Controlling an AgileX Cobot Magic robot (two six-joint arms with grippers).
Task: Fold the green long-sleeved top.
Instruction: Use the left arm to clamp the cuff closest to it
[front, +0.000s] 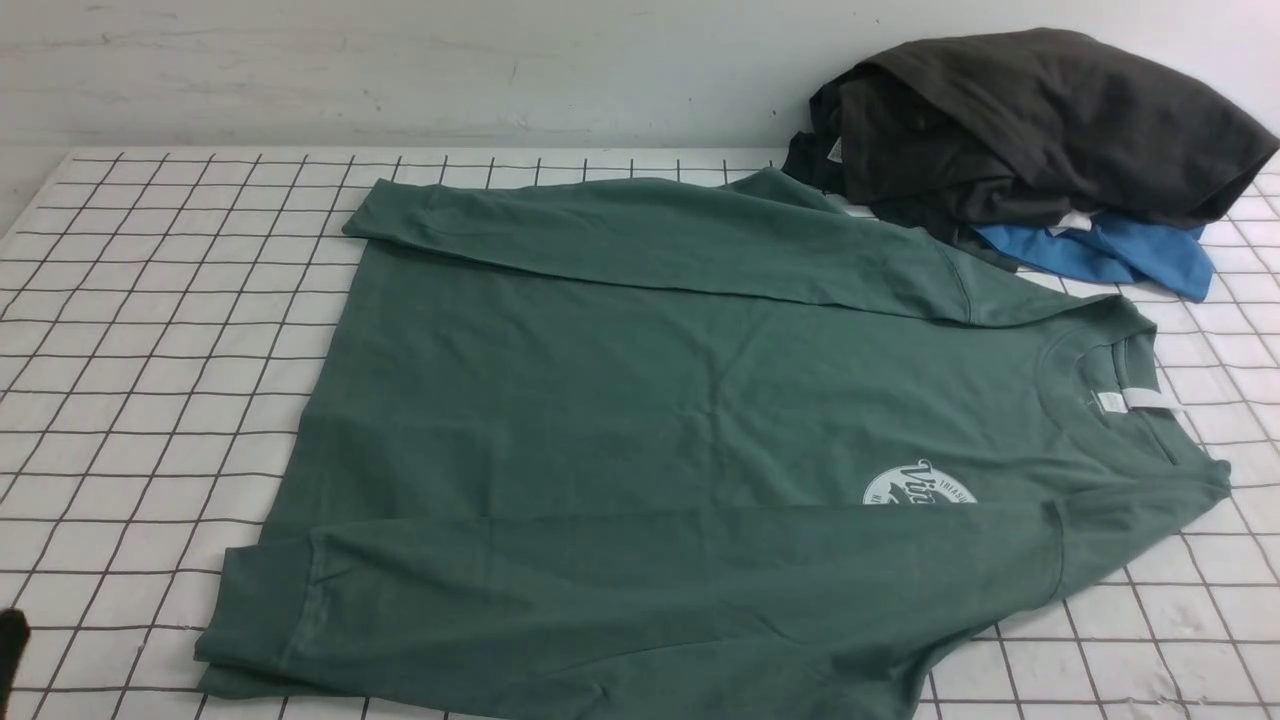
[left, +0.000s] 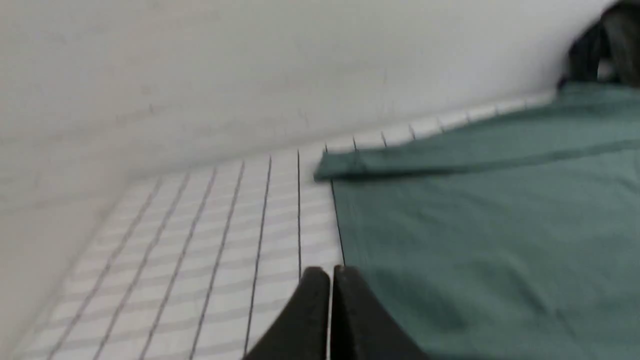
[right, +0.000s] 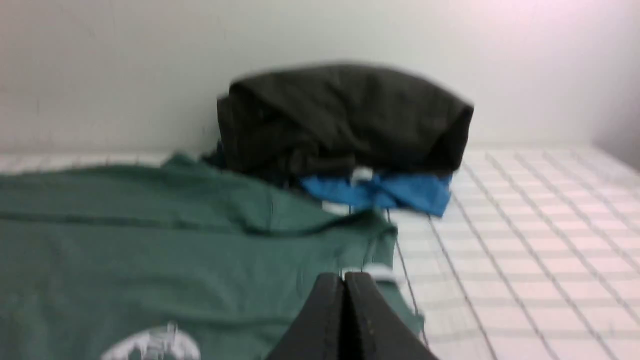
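The green long-sleeved top (front: 650, 400) lies flat across the gridded table, neck to the right, hem to the left. Both sleeves are folded in over the body: one along the far edge, one along the near edge, half covering the white round logo (front: 920, 485). A white neck label (front: 1140, 398) shows at the collar. My left gripper (left: 330, 272) is shut and empty, above the table beside the top's hem edge (left: 345, 230). My right gripper (right: 344, 277) is shut with nothing in it, in front of the top's near side. In the front view only a dark bit of the left arm (front: 12, 640) shows.
A charcoal-black garment (front: 1030, 120) is piled on a bright blue garment (front: 1130, 255) at the back right, touching the top's far shoulder. The white cloth with a dark grid (front: 150, 350) covers the table. A pale wall (front: 400, 70) runs along the back.
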